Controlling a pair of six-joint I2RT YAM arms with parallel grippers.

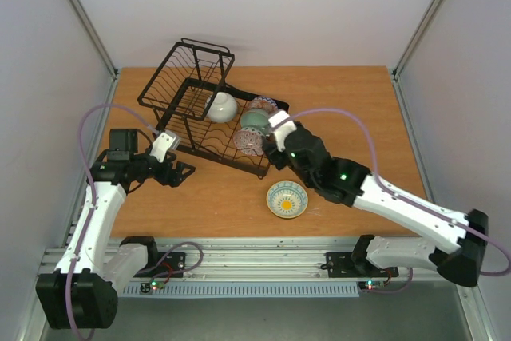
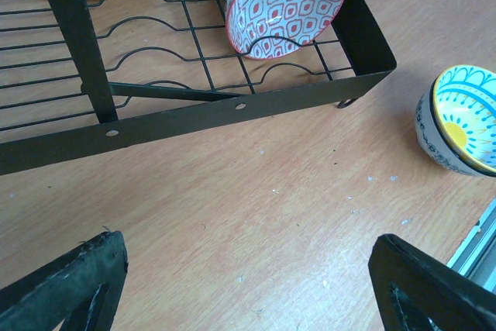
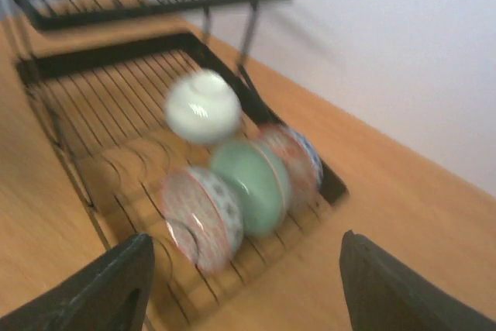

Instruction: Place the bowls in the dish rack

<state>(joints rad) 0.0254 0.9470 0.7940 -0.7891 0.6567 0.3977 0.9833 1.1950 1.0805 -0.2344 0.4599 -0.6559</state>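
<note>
Wooden tabletop [image 1: 351,109] carries a black wire dish rack [image 1: 192,109], set askew. The left gripper [image 2: 248,249] and right gripper [image 3: 248,242] both gape empty near its front edge. In its slotted tray rest a cream-white ceramic bowl [image 1: 221,106], a sage green bowl [image 1: 254,120] and a red-and-white patterned bowl [image 1: 249,141]; a blue-patterned bowl with a yellow centre [image 1: 287,199] sits upright on the table nearby.
</note>
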